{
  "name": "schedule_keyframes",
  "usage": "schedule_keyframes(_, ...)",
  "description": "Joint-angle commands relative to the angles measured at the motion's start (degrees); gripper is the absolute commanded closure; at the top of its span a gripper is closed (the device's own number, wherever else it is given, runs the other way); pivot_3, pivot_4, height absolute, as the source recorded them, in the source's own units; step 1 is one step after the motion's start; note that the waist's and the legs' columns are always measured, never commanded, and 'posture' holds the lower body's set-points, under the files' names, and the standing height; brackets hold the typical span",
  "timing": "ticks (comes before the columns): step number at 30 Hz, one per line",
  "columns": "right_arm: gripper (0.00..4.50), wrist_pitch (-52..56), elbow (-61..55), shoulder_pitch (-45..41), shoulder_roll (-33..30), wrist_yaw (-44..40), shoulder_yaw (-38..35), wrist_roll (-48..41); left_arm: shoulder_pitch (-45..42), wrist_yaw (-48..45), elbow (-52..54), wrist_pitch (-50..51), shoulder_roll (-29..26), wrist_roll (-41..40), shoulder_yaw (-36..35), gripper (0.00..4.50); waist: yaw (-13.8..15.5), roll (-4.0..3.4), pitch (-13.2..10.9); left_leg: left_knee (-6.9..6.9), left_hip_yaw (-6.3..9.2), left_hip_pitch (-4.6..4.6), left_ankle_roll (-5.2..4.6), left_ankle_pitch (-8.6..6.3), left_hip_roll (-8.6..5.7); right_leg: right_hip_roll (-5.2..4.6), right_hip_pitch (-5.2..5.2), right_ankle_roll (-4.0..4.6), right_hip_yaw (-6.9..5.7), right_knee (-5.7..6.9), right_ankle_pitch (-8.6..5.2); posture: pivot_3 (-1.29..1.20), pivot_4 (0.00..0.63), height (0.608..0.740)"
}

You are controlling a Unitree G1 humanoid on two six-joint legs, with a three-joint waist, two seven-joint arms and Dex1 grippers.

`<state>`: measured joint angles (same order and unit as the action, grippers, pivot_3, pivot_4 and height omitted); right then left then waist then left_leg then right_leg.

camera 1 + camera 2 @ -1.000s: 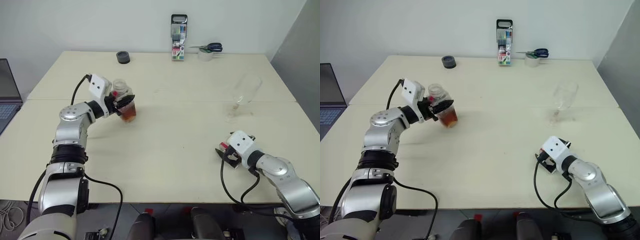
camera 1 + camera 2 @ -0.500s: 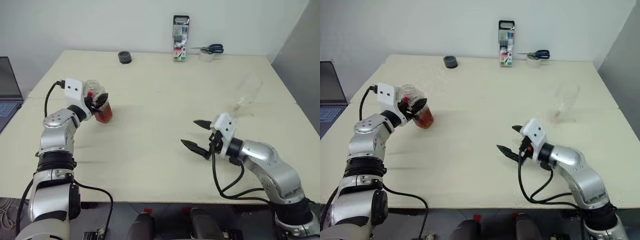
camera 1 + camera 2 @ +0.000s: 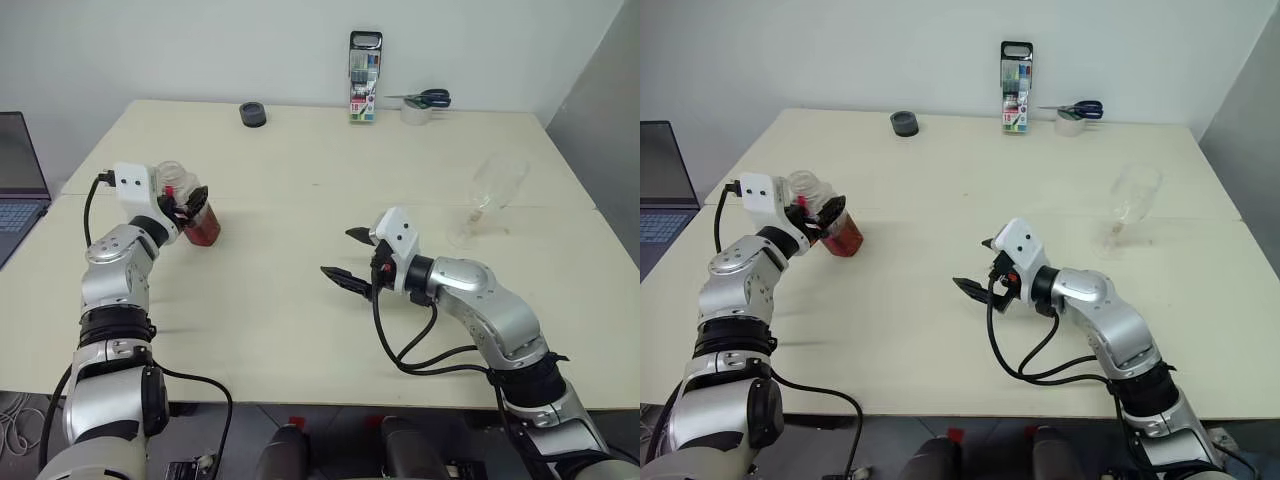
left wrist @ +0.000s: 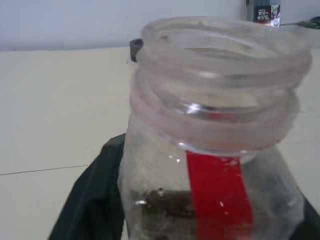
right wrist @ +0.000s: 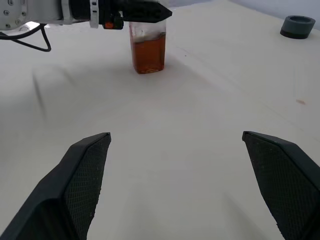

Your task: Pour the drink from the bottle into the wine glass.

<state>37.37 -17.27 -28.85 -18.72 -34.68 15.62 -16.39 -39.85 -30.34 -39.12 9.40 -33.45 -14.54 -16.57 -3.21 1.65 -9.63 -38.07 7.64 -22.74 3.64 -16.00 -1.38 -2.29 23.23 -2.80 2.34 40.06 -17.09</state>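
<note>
The table spans the frame, with the right arm entering from the lower right and the left arm from the lower left. The right gripper sits at centre frame, its two black fingers spread wide and holding nothing; it points toward the left of the frame. The left gripper sits at the left of the frame, its fingers placed around the bottle. From these views I cannot tell whether they are clamped on it or have let it go. The bottle stands upright, long axis vertical, base on the table. In the left wrist view its mouth is uncapped and its red label strip faces the camera. The drink fills only the lower part. The wine glass is at the right of the frame, beyond the right gripper, and apart from both grippers. Its bowl appears blurred and tilted toward the upper right, so its stance cannot be confirmed. Governing relation: bottle and glass lie at opposite sides of the frame, with the right gripper between them. The bottle lies directly ahead of the right gripper, as the right wrist view confirms, but well apart. The right arm is the nearer to the glass, the left arm to the bottle.
</note>
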Motion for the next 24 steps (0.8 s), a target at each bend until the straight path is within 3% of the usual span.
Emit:
schedule_keyframes(1, 0.00, -1.1, -1.8, -0.8, 0.2, 0.3, -0.2, 0.7, 0.2, -0.5, 0.1, -1.1, -0.3, 0.2, 0.1, 0.32, -0.1, 0.00, 0.0, 0.00, 0.00, -0.01, 0.00, 0.00, 0.00, 0.00, 0.02, 0.00, 0.00, 0.00, 0.00, 0.00, 0.150, 0.740)
schedule_keyframes(3, 0.00, -1.0, -2.0, -0.6, 0.2, 0.3, -0.1, 0.8, 0.4, -1.0, -0.1, -1.5, -0.4, 0.3, 0.4, 0.01, -0.1, 0.00, 0.0, 0.01, 0.02, -0.03, 0.00, 0.00, 0.01, 0.01, 0.03, 0.00, -0.02, 0.00, 0.00, 0.00, 0.150, 0.740)
schedule_keyframes(12, 0.00, -1.3, -1.4, 0.0, 0.0, 0.1, -0.2, 1.8, 3.4, -0.4, 0.6, -5.5, 1.3, 2.4, 2.3, 0.01, -0.1, 0.00, 0.0, 0.03, 0.00, -0.02, 0.00, 0.00, 0.01, 0.00, 0.04, 0.00, 0.00, -0.01, 0.00, 0.00, 0.150, 0.740)
schedule_keyframes(24, 0.00, -9.0, -2.1, 6.1, -2.5, 1.9, -1.6, 6.9, 11.5, 7.0, 8.5, -7.2, 3.5, 2.2, 0.8, 0.01, 0.0, 0.00, 0.0, 0.03, 0.00, -0.03, 0.00, 0.00, 0.02, -0.01, 0.04, 0.01, 0.02, -0.02, 0.00, 0.00, 0.150, 0.740)
